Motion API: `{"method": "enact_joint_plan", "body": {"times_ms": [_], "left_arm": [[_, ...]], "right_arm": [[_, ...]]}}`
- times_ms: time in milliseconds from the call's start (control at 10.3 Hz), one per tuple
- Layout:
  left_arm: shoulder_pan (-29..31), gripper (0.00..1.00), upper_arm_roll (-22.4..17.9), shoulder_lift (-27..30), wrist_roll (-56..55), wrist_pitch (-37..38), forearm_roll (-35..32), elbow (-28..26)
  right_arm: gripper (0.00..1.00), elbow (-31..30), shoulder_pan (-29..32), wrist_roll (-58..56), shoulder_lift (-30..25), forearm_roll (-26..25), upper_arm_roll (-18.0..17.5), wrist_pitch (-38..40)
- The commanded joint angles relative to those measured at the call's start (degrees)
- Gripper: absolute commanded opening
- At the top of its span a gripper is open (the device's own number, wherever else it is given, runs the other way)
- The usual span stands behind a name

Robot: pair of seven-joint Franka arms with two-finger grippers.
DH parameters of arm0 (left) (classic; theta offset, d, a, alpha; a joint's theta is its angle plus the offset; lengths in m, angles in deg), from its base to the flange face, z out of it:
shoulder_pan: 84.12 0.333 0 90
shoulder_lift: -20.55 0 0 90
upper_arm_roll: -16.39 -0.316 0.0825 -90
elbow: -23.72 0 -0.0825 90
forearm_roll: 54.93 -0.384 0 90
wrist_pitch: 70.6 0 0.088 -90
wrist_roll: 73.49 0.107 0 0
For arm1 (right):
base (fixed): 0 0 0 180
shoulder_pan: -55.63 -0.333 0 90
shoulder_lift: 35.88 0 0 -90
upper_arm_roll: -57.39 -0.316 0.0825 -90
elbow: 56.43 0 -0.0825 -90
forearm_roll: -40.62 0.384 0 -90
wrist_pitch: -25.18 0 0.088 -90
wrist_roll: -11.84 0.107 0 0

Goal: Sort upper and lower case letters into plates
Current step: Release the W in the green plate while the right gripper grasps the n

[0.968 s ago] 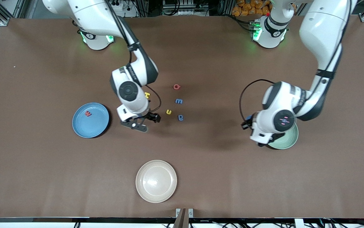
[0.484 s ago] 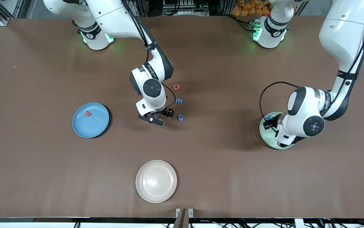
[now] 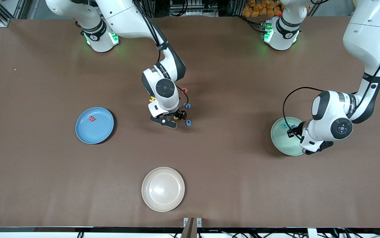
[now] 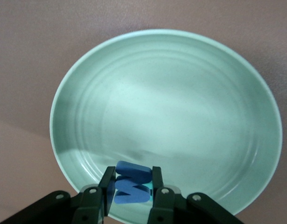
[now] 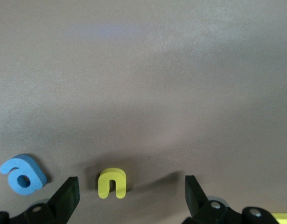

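Note:
The pale mint green plate (image 3: 284,142) (image 4: 180,93) lies toward the left arm's end of the table. Over it hangs my left gripper (image 3: 292,131) (image 4: 130,186), shut on a blue letter (image 4: 131,183). A teal letter (image 3: 284,126) lies in that plate. My right gripper (image 3: 176,118) (image 5: 129,196) stands open, low over a yellow letter (image 3: 176,117) (image 5: 112,183) that lies between its fingers, untouched. Beside it lies a blue letter (image 3: 188,123) (image 5: 23,174). The blue plate (image 3: 94,132) holds a red letter (image 3: 92,118).
More loose letters lie by the right gripper: a blue one (image 3: 187,105), a red one (image 3: 185,89) partly hidden by the arm, and a yellow one (image 3: 152,99). A cream-beige plate (image 3: 163,198) sits nearest the front camera.
The right arm has swung from beside the blue plate to over the loose letters, still open. The left gripper has carried the blue letter from the mint plate's edge to over the plate.

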Motion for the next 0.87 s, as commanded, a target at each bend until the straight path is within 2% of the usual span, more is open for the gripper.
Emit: {"method": "enact_joint_plan", "body": {"times_ms": [0,97,387,677,774], "left_arm": [[-0.14,0.81,0.59,0.73,0.49,-1.10,-1.66,-1.20],[-0.23,0.84,0.59,0.81,0.49,-1.10,-1.66,-1.20],[-0.67,0.85,1.29,1.43,0.58,-0.84,-1.66,-0.85],[-0.49,0.90,4.27,3.26,0.06,-0.22,-1.48,-0.85],[-0.58,0.95,5.58,4.32,-0.38,0.91,-0.70,-0.85]], "right_arm": [[1.00,1.38,-0.81,1.45,1.85,1.28,0.50,-0.72],[1.00,1.46,-0.81,1.45,1.85,1.28,0.50,-0.72],[1.00,1.73,-0.81,1.88,1.76,1.28,-0.11,-0.64],[1.00,1.99,-0.73,2.15,1.68,1.28,-0.20,-0.64],[1.00,1.99,-0.81,2.15,1.59,1.20,-0.20,-0.64]]}}
